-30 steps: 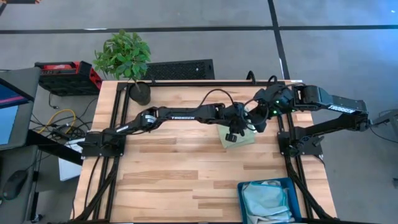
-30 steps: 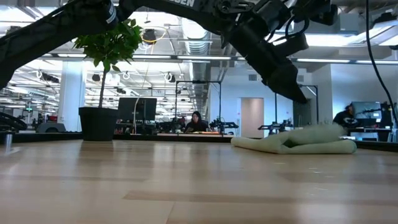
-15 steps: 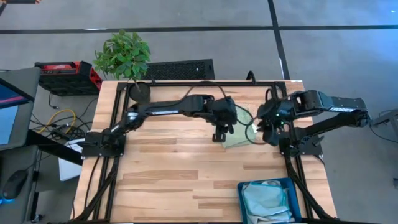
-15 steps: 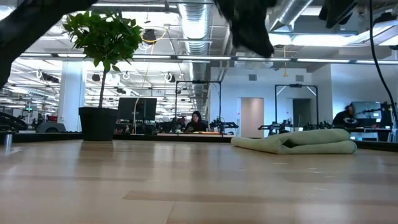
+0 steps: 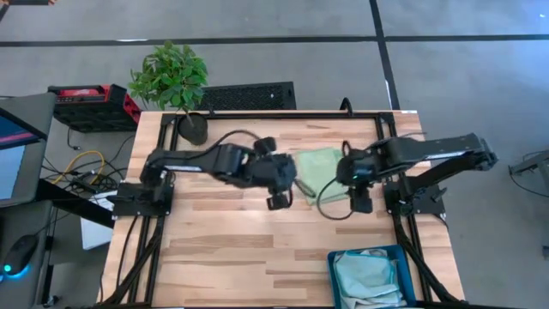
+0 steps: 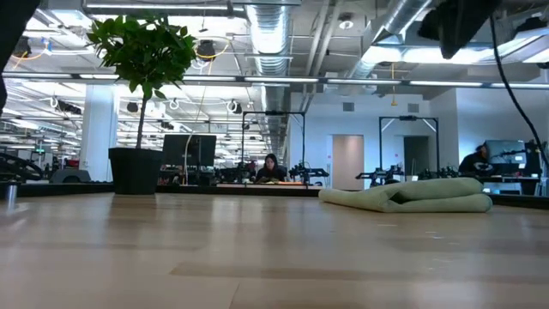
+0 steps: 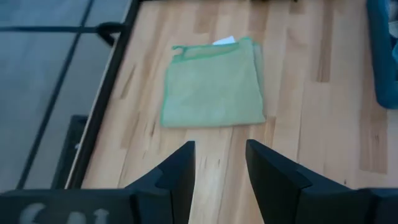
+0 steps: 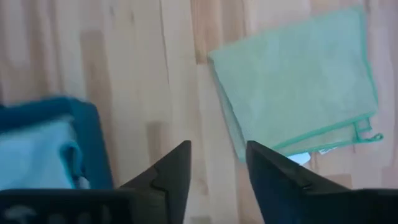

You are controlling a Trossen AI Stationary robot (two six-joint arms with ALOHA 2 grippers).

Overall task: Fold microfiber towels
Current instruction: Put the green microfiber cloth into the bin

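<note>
1. Presently, the folded light green microfiber towel [image 5: 319, 166] lies flat on the pale wooden surface [image 5: 223, 240], a small white tag [image 7: 224, 41] peeking from one edge.
2. Left pincer [image 5: 278, 201]: just beside the towel, fingers [image 7: 180, 168] apart, holding nothing.
3. Right pincer [image 5: 361, 204]: just beside the towel on its other side, fingers [image 8: 270, 168] apart, empty.
4. Rigid teal rectangular bin [image 5: 332, 266]: well apart from the towel, at the surface's edge, containing pale blue cloth [image 5: 367, 276].
</note>
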